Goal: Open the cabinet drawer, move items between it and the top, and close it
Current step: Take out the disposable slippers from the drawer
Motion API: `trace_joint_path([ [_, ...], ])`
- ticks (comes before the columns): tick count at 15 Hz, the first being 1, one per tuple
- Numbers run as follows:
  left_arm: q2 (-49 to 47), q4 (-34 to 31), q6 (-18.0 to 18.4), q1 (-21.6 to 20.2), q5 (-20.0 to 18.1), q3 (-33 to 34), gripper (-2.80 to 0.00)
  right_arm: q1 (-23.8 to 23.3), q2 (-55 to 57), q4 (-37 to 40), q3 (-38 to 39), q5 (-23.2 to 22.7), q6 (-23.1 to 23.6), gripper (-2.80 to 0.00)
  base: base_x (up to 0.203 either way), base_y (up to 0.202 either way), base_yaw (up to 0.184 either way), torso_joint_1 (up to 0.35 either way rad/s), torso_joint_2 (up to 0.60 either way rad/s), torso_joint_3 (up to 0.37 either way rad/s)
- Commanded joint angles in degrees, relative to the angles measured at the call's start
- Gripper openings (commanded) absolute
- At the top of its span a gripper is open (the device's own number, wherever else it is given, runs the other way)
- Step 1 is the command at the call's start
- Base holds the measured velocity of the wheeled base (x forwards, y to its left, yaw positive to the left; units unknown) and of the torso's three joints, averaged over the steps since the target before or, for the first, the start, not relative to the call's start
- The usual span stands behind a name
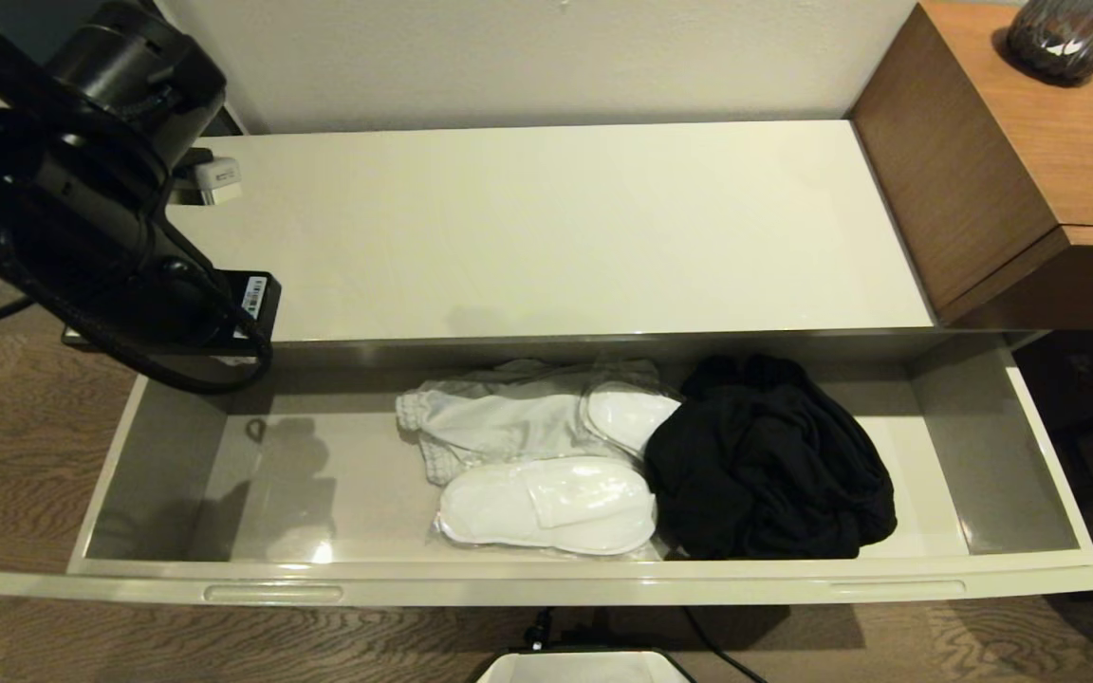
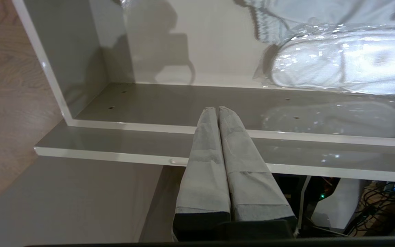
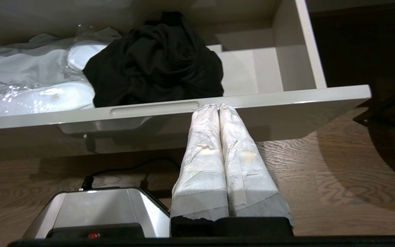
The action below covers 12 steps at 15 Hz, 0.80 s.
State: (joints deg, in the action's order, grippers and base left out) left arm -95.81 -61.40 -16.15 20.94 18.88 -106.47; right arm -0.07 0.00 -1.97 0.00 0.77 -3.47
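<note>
Already the cabinet drawer (image 1: pixel 546 579) stands pulled fully out, its long axis running left to right under the bare top (image 1: pixel 546 228). Seen from the head, the items lie bunched a little right of the drawer's middle: a light grey garment (image 1: pixel 480 417) to the left, a wrapped pair of white slippers (image 1: pixel 546 517) near the front wall, a second pair (image 1: pixel 627 417) behind it and partly tucked under a black garment (image 1: pixel 769 465) on the right. The left arm (image 1: pixel 82 190) hangs over the drawer's far-left corner, so everything lies to its right, with the grey garment and the near slippers closest. The drawer's left third is bare.

From the left wrist, the left hand (image 2: pixel 217 109) has its two padded fingers pressed flat together, holding nothing and touching nothing. Its tips point at the drawer's front wall, with the near slippers (image 2: pixel 338 63) off to one side, inside the drawer and well apart from the tips.

From the right wrist, the right hand (image 3: pixel 217 106) is likewise closed tight and empty, held low outside the drawer front, just beside the right handle notch (image 3: pixel 154 108). The black garment (image 3: pixel 156 61) sits just inside, past that front wall.

My guess is the left arm goes first, and it would have to spread its fingers and travel rightward along the drawer.
</note>
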Motion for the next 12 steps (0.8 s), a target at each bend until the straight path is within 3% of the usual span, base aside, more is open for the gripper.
trace_joint_path([
  [1, -0.35, -0.3, 0.16, -0.03, 0.28, 0.04, -2.8, -0.01, 0.09, -0.05, 0.0, 0.02, 0.05, -2.8, 0.0, 0.0, 0.0, 0.0, 0.0, 0.0],
  [5, -0.17, -0.3, 0.51, -0.03, 0.28, -0.4, -2.8, -0.01, 0.09, -0.05, 0.0, 0.02, -0.04, -2.8, -0.133, 0.0, 0.0, -0.001, 0.0, 0.004],
  [12, -0.26, -0.3, 0.68, 0.41, 0.1, -0.75, -2.8, -0.01, 0.09, -0.05, 0.0, 0.02, 0.05, -2.8, 0.0, 0.0, 0.0, 0.0, 0.0, 0.0],
])
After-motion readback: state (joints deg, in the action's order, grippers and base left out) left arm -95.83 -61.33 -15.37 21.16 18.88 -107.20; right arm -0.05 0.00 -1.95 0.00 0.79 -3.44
